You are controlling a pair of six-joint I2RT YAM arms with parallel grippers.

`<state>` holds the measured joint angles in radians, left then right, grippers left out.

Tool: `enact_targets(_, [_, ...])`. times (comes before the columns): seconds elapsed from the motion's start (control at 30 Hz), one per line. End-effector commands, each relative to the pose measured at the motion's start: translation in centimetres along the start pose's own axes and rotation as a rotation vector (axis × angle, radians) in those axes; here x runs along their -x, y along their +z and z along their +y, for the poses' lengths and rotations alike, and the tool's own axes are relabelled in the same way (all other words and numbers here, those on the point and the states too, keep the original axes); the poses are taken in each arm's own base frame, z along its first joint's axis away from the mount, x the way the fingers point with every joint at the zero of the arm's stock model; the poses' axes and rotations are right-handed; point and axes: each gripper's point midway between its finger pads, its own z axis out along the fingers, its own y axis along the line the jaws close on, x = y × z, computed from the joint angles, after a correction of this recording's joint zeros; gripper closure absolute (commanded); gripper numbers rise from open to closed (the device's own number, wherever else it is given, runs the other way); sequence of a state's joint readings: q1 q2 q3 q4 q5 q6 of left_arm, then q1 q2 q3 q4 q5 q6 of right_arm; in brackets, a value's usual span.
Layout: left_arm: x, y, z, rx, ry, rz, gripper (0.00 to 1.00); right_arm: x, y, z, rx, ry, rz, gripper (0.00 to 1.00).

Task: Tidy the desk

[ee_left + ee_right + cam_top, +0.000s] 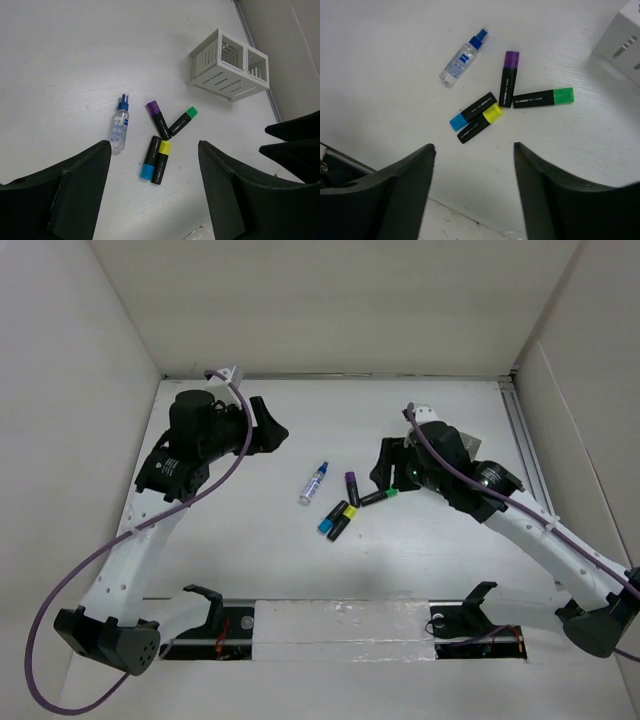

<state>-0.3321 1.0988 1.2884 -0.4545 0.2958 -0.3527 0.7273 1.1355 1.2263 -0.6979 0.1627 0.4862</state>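
The desk [330, 415] is a wide matte white top with a glossy strip [340, 625] along its near edge. At its middle lie a small clear spray bottle with a blue cap [313, 483] and several black highlighters: purple-capped [352, 487], green-capped [380, 496], blue-capped [331, 517] and yellow-capped [344, 523]. My left gripper [274, 430] hovers open and empty to their far left. My right gripper [383, 465] hovers open and empty just behind the green one. The left wrist view shows the bottle [120, 125] and highlighters [158, 119] between the open fingers [80, 180].
A small white slotted organiser box [230, 65] stands at the far right, mostly hidden under my right arm in the top view; its corner shows in the right wrist view [620, 45]. White walls enclose the desk, with a metal rail [525, 440] along the right.
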Motion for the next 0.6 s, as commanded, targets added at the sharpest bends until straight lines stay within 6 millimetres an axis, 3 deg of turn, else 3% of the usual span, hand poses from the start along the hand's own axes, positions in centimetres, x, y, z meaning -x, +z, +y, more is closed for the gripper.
enact_targets(0.0, [1.1,-1.4,-1.4,-0.049,0.008,-0.057,0.33,0.6,1.3,0.3,-0.012,-0.005,-0.022,0.37])
enact_targets(0.03, [1.0,-1.4,-1.4,-0.053,0.009,-0.052,0.36,0.6,1.6,0.4,-0.012,0.000,-0.018,0.64])
enact_targets(0.1, [0.8,-1.5,-1.6,-0.061,0.012,-0.040,0.43,0.3,2.2,0.5,-0.016,0.003,-0.002,0.93])
enact_targets(0.13, [0.8,-1.5,-1.6,-0.060,0.011,-0.042,0.53,0.1,2.9,0.6,-0.019,0.012,0.006,1.00])
enact_targets(0.2, [0.7,-1.7,-1.6,-0.065,0.011,-0.048,0.65,-0.2,3.6,0.8,-0.013,0.014,0.023,1.00])
enact_targets(0.23, [0.6,-1.7,-1.6,-0.068,0.012,-0.048,0.79,-0.6,4.5,0.9,-0.020,0.012,0.044,1.00])
enact_targets(0.3, [0.3,-1.8,-1.5,-0.066,0.012,-0.052,0.95,-0.6,5.3,1.3,-0.024,0.004,0.056,1.00])
enact_targets(0.37, [-0.3,-1.8,-1.2,-0.058,0.004,-0.041,1.00,-1.7,7.0,1.3,-0.050,-0.010,0.099,0.88])
enact_targets(0.4, [-0.4,-1.8,-1.0,-0.053,0.007,-0.037,1.00,-2.0,7.6,1.3,-0.055,-0.014,0.114,0.78])
enact_targets(0.43, [-0.7,-1.7,-0.8,-0.048,0.009,-0.030,1.00,-1.8,8.1,1.6,-0.054,-0.013,0.122,0.55])
enact_targets(0.5, [-1.1,-1.7,-0.3,-0.026,0.013,-0.015,1.00,-3.4,10.0,2.2,-0.065,-0.030,0.178,0.42])
enact_targets(0.53, [-1.3,-1.7,-0.2,-0.022,0.019,-0.009,0.97,-3.5,10.6,2.4,-0.068,-0.024,0.185,0.35])
enact_targets(0.57, [-1.7,-1.7,0.0,-0.019,0.019,-0.004,0.85,-4.0,12.0,2.9,-0.068,-0.035,0.207,0.33])
